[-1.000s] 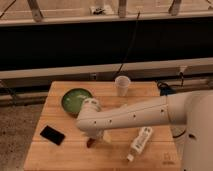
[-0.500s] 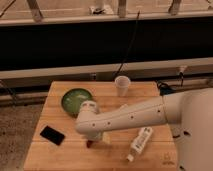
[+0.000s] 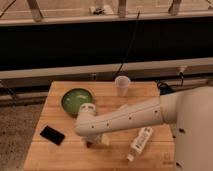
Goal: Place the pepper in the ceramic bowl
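The ceramic bowl (image 3: 76, 100) is round with a green inside and sits at the back left of the wooden table (image 3: 65, 157). My arm reaches from the right across the table. Its gripper (image 3: 93, 142) points down at the table in front of the bowl, mostly hidden under the white wrist. A small dark red bit, the pepper (image 3: 88, 145), shows at the gripper's tip, low on the table. The gripper is open and does not hold it.
A flat black phone (image 3: 52, 135) lies left of the gripper. A white paper cup (image 3: 121, 86) stands at the back middle. A white bottle (image 3: 139, 142) lies on its side to the right. A dark barrier runs behind the table.
The wrist has shifted only slightly, staying low over the table in front of the bowl. The bowl, phone, cup and bottle have not moved.
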Controlling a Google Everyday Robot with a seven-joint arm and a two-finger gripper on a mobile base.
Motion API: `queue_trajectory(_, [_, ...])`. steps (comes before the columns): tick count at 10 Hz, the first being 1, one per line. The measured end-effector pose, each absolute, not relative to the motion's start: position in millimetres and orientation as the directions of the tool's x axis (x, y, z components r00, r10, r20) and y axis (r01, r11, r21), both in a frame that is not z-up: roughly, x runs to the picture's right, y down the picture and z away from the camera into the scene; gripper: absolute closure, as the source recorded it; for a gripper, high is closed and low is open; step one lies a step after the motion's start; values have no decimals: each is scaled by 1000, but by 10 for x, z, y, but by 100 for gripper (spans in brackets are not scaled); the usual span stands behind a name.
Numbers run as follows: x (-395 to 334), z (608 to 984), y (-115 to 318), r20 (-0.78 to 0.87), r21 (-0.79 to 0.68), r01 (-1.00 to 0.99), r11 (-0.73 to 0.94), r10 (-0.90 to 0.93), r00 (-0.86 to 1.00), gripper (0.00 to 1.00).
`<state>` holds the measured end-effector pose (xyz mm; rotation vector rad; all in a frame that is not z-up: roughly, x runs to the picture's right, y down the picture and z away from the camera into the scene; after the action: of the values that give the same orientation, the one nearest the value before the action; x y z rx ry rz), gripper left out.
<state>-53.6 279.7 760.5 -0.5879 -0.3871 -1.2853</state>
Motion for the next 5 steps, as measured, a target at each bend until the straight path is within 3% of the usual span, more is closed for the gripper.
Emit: queue_trajectory(5, [-540,7647,2865,586,-187,969,159,-774,240,20])
